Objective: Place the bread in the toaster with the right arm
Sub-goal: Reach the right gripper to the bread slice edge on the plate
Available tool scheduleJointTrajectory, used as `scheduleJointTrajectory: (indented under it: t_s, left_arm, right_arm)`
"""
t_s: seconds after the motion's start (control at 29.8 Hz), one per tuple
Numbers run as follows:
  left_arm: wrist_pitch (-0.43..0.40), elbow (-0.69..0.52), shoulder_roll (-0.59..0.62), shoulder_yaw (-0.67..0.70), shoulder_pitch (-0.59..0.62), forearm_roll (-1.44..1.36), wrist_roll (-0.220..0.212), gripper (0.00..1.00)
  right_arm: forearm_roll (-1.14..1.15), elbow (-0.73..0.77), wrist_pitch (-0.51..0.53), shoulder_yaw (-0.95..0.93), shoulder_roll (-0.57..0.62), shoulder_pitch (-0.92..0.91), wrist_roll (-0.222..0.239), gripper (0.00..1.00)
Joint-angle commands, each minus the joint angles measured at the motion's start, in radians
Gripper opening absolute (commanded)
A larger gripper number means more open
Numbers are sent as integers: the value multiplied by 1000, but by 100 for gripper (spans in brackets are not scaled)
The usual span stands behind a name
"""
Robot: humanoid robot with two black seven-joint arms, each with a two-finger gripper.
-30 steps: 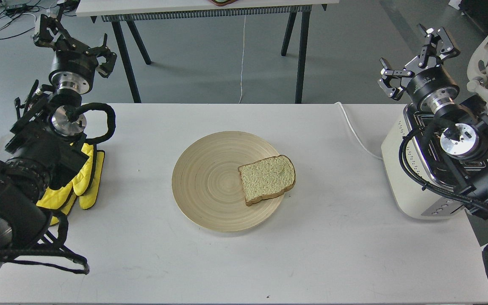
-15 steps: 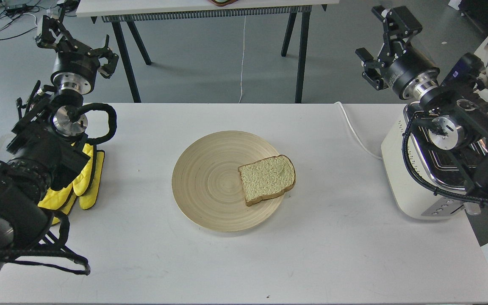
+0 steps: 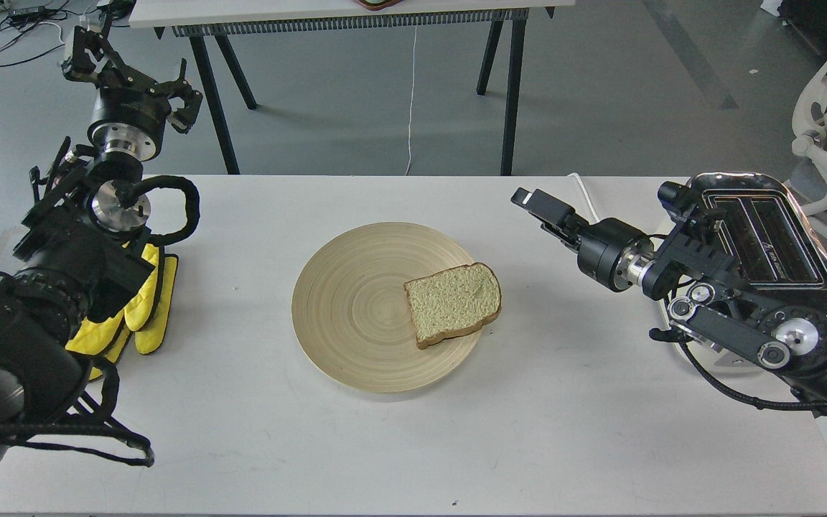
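Right arm point(image 3: 736, 309): stretched low across table point(image 3: 241, 445), right gripper point(image 3: 539, 207) aimed left toward bread point(image 3: 453, 303) on wooden plate point(image 3: 345, 309); jaws' state cannot be told. Toaster point(image 3: 769, 237): behind arm. Left gripper point(image 3: 130, 68): raised, jaws apart.

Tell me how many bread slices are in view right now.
1. The bread lies flat on the right side of the wooden plate, mid-table. No slice shows in the toaster slots; their depths are hidden.

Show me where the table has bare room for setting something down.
Bare: the near strip in front of the plate, and between plate and yellow mitts. Crowded: the right end, with the toaster and right arm's tool.
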State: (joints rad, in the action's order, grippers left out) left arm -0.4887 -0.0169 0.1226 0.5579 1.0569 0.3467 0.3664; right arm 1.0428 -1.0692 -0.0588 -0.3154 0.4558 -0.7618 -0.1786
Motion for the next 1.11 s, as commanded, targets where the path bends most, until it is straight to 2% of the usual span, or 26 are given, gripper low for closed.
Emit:
scheduleJointTrajectory:
  t_s: [0.0, 0.13, 0.3, 0.57, 0.84, 0.97, 1.07]
  left_arm:
    - [0, 0, 0, 1, 0, 0, 0, 100]
    - [0, 0, 0, -1, 0, 0, -1, 100]
    - [0, 0, 0, -1, 0, 0, -1, 100]
    - [0, 0, 0, -1, 0, 0, -1, 100]
    - [0, 0, 0, -1, 0, 0, -1, 100]
    - [0, 0, 0, 1, 0, 0, -1, 100]
    - [0, 0, 0, 1, 0, 0, -1, 100]
  right_arm:
    - [36, 70, -36, 48, -52, 9, -1, 89]
    - [36, 155, -36, 73, -129, 15, -1, 83]
    - [32, 167, -36, 102, -183, 24, 4, 78]
    - [32, 205, -35, 113, -218, 53, 10, 77]
    - [29, 215, -33, 111, -244, 53, 8, 67]
    - [29, 218, -30, 113, -246, 53, 11, 47]
    - [29, 215, -27, 114, -244, 53, 11, 40]
